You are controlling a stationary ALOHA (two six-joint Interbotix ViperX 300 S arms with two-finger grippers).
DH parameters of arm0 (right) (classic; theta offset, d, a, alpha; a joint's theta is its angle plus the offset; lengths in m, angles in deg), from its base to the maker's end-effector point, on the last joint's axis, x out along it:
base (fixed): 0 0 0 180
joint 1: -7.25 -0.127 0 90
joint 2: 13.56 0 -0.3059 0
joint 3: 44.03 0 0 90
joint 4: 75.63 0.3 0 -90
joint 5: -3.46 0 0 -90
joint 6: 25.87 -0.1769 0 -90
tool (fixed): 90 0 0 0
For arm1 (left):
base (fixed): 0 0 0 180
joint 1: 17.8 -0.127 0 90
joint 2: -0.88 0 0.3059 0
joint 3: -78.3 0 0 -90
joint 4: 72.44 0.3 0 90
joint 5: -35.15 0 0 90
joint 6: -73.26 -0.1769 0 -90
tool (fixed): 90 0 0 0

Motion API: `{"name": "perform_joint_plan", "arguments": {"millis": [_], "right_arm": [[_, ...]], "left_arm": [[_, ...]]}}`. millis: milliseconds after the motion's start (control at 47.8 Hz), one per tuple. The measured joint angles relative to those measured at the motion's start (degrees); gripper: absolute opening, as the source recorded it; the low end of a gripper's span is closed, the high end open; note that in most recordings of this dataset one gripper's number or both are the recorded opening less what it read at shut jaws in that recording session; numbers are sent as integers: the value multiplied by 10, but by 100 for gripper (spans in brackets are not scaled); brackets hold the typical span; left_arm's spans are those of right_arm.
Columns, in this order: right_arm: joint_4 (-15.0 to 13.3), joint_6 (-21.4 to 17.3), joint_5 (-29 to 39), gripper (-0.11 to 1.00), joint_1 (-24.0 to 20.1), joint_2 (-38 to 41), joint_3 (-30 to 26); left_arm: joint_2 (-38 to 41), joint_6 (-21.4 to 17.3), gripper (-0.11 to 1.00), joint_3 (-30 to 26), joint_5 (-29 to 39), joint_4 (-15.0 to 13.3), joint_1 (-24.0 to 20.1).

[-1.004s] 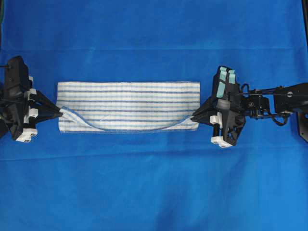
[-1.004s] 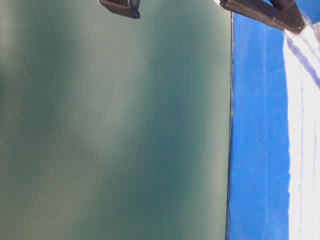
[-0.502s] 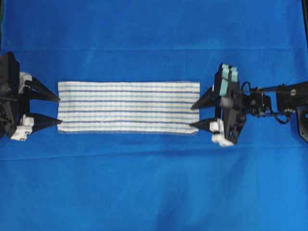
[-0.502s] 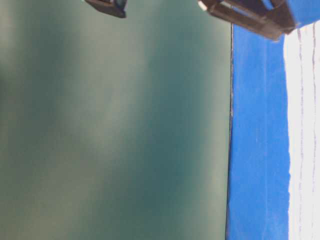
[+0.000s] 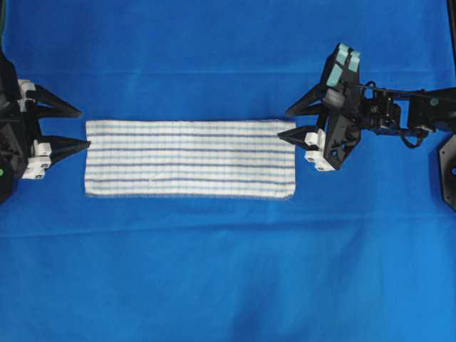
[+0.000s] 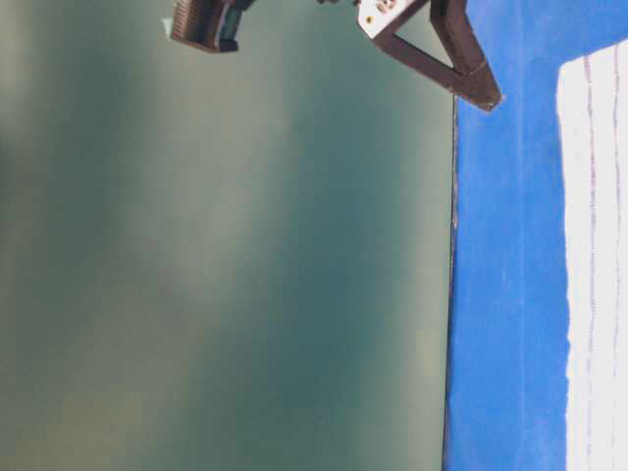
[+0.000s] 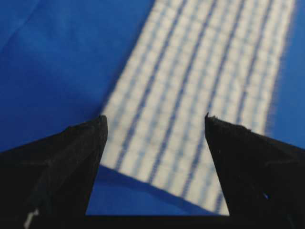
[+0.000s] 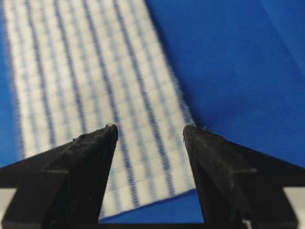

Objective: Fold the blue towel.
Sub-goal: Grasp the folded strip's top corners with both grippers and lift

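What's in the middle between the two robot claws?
The blue-striped white towel, flat on the blue table cover, between left gripper and right gripper; overhead view.

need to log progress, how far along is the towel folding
Done: the towel lies flat on the blue cover as a long narrow strip, apparently folded once lengthwise. In hand: nothing; the left gripper and right gripper are open at its short ends. Left: probably folding it end to end.

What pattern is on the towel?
White with thin blue stripes forming a fine check; towel shows best overhead.
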Motion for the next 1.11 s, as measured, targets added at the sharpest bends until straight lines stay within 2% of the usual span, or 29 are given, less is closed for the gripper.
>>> {"name": "perform_joint_plan", "arguments": {"millis": [251, 544, 816, 900, 962, 1067, 1109], "right_arm": [[-6, 0, 0, 62, 29, 74, -19], [-11, 4, 4, 61, 49, 124, -28], [-13, 3, 10, 59, 48, 127, -28], [-20, 3, 10, 50, 49, 127, -28], [-25, 3, 10, 37, 49, 127, -29], [-31, 1, 13, 8, 44, 127, -30], [-32, 1, 13, 2, 43, 127, -30]], "left_arm": [[114, -5, 75, -11, -38, 0, -56], [270, -33, 75, -82, -17, 1, -68], [319, -35, 71, -113, 14, 1, -70], [319, -33, 62, -114, 20, 2, -72], [319, -33, 46, -118, 34, 2, -73], [316, -33, 19, -122, 60, 1, -67], [316, -32, 10, -123, 65, 0, -61]]}}
